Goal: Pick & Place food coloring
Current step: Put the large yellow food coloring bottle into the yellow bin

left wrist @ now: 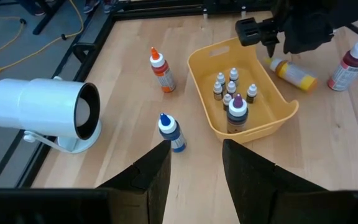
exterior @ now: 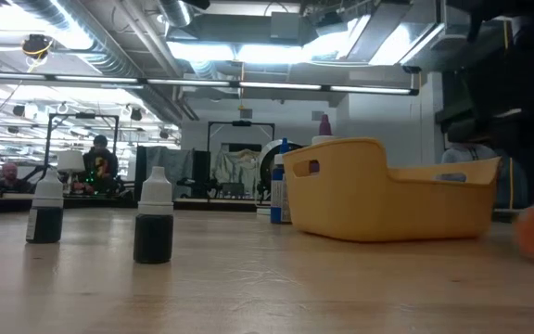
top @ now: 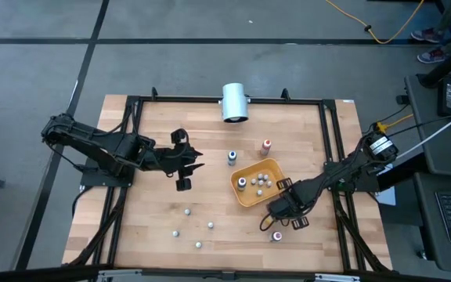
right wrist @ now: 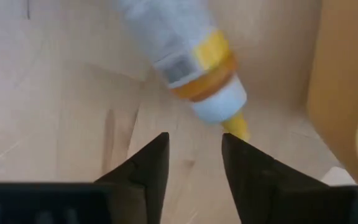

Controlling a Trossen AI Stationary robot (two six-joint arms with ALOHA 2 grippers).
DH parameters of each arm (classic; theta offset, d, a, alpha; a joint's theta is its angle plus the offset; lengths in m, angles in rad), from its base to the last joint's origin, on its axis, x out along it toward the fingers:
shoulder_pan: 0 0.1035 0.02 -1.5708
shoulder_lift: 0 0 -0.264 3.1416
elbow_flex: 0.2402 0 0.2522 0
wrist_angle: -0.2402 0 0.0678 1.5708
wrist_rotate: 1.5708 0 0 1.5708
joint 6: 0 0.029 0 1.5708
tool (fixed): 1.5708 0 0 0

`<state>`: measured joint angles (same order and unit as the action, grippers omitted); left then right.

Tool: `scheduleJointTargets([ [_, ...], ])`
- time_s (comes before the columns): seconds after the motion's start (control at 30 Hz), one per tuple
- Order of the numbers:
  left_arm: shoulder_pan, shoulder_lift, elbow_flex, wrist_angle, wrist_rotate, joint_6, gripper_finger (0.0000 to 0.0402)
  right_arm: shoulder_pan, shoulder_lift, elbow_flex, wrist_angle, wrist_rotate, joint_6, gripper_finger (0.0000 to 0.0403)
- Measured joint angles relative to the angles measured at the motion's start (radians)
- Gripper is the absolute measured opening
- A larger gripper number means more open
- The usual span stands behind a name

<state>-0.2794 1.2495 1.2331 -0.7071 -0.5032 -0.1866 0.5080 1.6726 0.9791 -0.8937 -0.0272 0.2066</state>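
Two fingers of my right gripper (right wrist: 194, 163) stand apart, gripping nothing, just above a yellow-banded bottle (right wrist: 188, 59) lying on its side beside the tray's outer wall, right of the table's middle. In that yellow tray (top: 246, 196) I count about six food coloring bottles (left wrist: 231, 93) standing upright, one larger with a dark cap. A dark red bottle (left wrist: 349, 65) stands just past the fallen one. Four more small dropper bottles (top: 186, 211) are scattered on the bare wood toward the table's front edge. My left gripper (left wrist: 194, 171) hovers parted over the table's left half. Beyond it stand a blue bottle (left wrist: 171, 132), an orange bottle (left wrist: 162, 70) and the white cylinder (left wrist: 42, 114) at the back edge.
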Motion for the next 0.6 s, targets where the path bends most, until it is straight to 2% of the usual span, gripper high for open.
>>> scheduleJointTargets([
  [0.2,0.000,0.000,0.000,0.000,0.000,-0.001,0.0141,0.000,0.000,0.027,-0.030,0.000,-0.012,0.0170],
  [0.37,0.000,0.000,0.000,0.000,-0.002,0.000,0.0141,0.000,0.000,0.036,-0.053,0.045,-0.086,0.0171],
  [0.6,0.000,0.000,0.000,0.000,-0.003,0.001,0.0141,0.000,0.000,0.006,0.093,0.052,-0.199,0.0171],
])
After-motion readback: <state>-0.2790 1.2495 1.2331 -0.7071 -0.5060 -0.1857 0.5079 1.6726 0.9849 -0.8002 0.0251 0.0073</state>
